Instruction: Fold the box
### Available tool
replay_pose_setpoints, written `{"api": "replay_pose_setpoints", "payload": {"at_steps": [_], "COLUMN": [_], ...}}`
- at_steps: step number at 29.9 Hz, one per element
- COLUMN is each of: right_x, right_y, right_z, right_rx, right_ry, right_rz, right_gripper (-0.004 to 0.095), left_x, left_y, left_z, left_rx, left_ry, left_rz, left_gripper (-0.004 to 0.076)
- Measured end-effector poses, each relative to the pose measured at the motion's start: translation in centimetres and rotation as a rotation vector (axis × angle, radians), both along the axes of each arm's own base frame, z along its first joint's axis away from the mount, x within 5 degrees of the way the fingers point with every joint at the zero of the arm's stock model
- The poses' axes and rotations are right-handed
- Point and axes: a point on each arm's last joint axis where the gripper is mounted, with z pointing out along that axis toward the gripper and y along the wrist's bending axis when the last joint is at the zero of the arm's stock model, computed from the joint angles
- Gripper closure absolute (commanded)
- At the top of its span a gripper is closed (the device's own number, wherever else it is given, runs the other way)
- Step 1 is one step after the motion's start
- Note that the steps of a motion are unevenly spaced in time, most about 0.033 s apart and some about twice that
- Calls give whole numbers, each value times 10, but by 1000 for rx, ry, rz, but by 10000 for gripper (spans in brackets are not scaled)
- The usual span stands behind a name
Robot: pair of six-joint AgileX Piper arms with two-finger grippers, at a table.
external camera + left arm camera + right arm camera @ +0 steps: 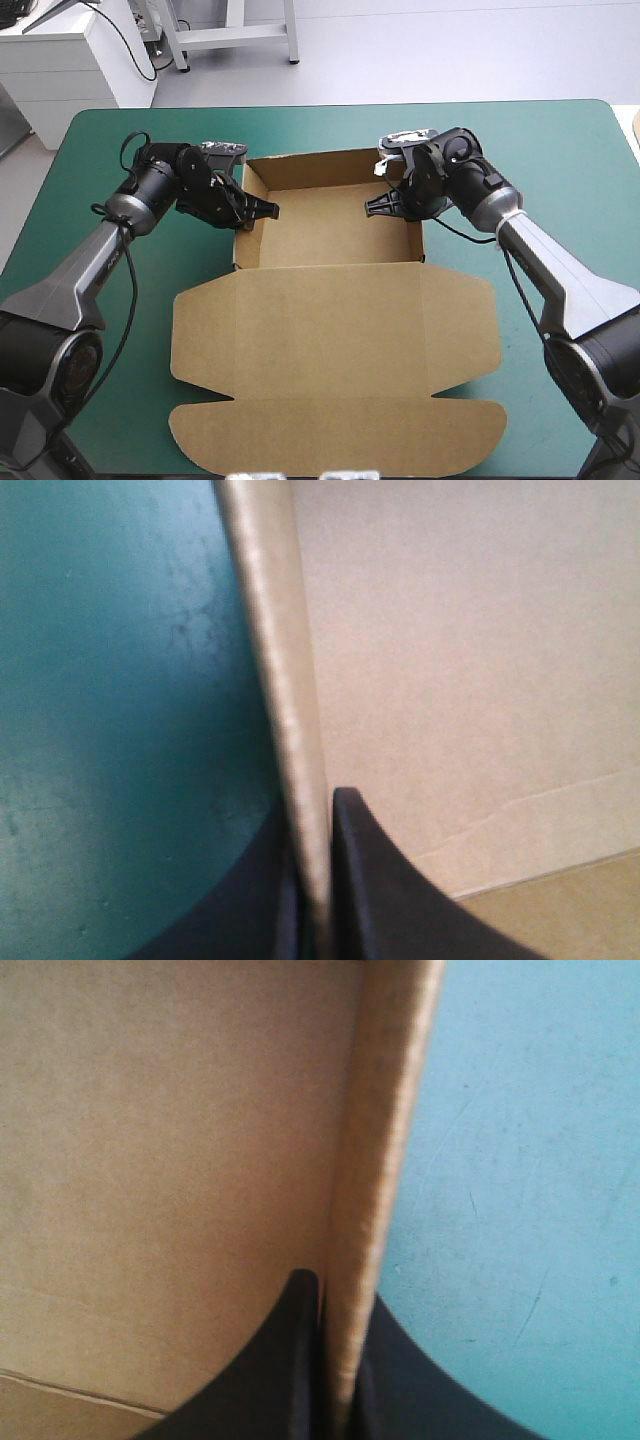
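The brown box point(330, 300) sits mid-table as an open tray with raised walls at the far side, its lid and flaps lying flat toward the near edge. My left gripper point(255, 208) straddles the tray's left wall point(280, 680), one black finger point(375, 880) inside and one outside, shut on the board. My right gripper point(385, 205) pinches the right wall point(385, 1130) the same way, with a finger point(285, 1360) inside the tray. Both wrist views show the wall's top edge running ahead from between the fingers.
Bare teal-green cover point(560, 160) shows left, right and behind the box. The flat lid panel point(335, 430) reaches close to the table's near edge.
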Motion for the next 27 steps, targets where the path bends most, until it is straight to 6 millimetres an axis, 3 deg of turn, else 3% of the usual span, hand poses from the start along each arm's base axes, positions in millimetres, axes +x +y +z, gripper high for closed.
{"api": "replay_pose_setpoints", "payload": {"at_steps": [5, 10, 14, 17, 20, 27], "right_x": [1, 5, 10, 15, 16, 22], "right_y": [0, 1, 4, 7, 8, 7], "right_z": [-3, -14, -32, -47, -49, -19], "right_rx": [-29, -64, -102, -122, -135, -171], "right_ry": [-5, 22, 80, 116, 115, 39], "right_rz": [-8, -31, -28, -23, -10, 19], "right_gripper": [888, 640, 484, 473, 473, 473], "left_x": [5, 7, 7, 7, 7, 8], "left_y": [-3, -5, -6, -7, -6, -5], "left_z": [-13, -16, -15, -15, -16, -6], "left_rx": [24, 24, 26, 30, 38, 63], "left_ry": [35, 33, 26, 21, 23, 10], "left_rz": [-11, -17, -30, -44, -53, -66], "left_gripper": [730, 698, 552, 402, 303, 292]}}
